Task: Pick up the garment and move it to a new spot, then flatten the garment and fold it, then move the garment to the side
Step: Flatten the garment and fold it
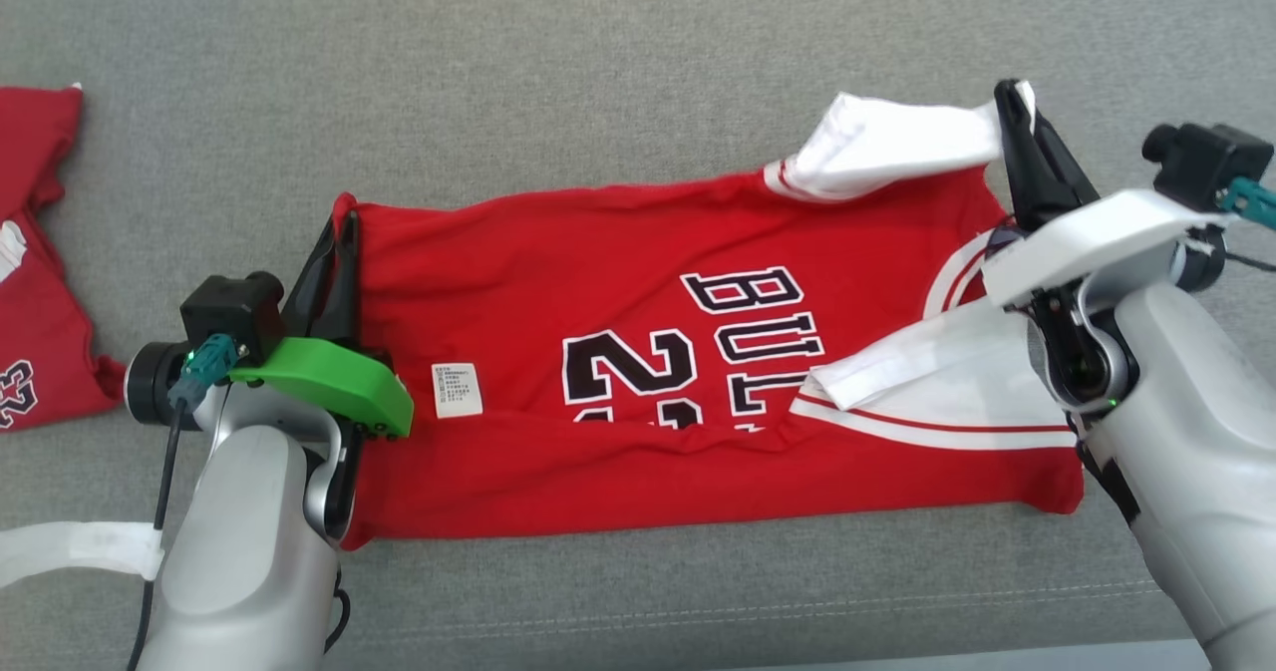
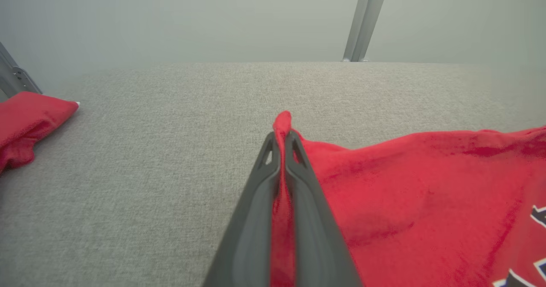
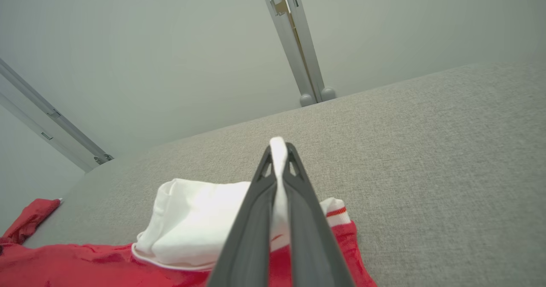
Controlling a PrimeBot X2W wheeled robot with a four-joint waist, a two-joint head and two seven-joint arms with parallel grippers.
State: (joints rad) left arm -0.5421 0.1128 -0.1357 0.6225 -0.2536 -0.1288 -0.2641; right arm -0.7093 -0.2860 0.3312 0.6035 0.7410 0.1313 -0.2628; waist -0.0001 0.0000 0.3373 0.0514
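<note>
The garment (image 1: 618,352) is a red basketball jersey with white sleeves and dark lettering, spread sideways across the grey cushion. My left gripper (image 1: 342,224) is shut on its red hem corner at the left end; the left wrist view has red cloth (image 2: 282,127) pinched between the two dark fingers (image 2: 256,201). My right gripper (image 1: 1015,93) is shut on the white sleeve (image 1: 897,143) at the far right, lifting it off the surface. In the right wrist view white fabric (image 3: 278,150) pokes out between the closed fingers (image 3: 307,218). A second white sleeve (image 1: 927,362) lies folded over the chest.
Another red jersey (image 1: 35,262) lies bunched at the cushion's left edge, also seen as a red garment (image 2: 25,125) in the left wrist view. The grey cushion (image 1: 598,73) stretches bare behind the garment. Metal posts (image 3: 298,44) stand beyond the far edge.
</note>
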